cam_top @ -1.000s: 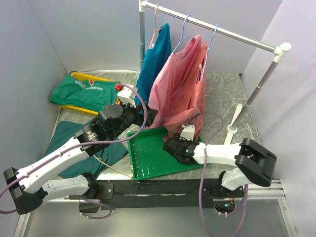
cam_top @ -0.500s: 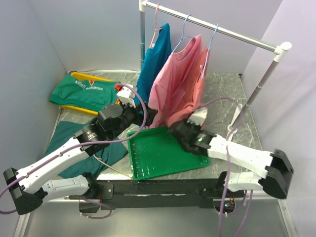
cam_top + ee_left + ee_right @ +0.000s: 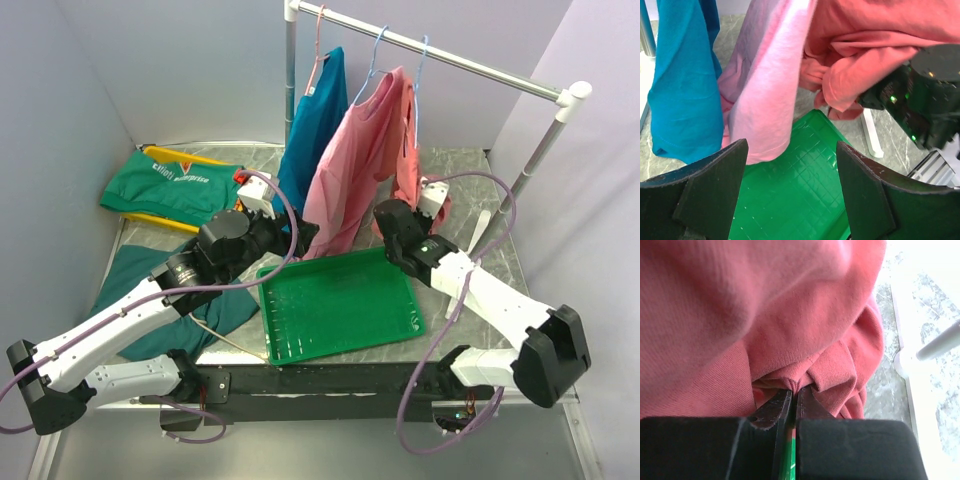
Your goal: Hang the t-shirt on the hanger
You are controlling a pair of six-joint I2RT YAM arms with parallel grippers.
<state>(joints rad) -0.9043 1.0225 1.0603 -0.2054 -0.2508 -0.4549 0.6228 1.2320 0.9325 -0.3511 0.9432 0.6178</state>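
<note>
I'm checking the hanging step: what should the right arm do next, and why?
Probably open the right gripper: it is shut on a bunched fold of the t-shirt, which hangs crumpled from the hanger, so letting go should let it hang straight.

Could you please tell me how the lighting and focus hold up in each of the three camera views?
Top external view: even, soft light, sharp throughout. Left wrist view: well exposed, the grid on the green tray crisp. Right wrist view: the t-shirt fills the frame, slightly soft, and the table at the right edge is washed out nearly white.
</note>
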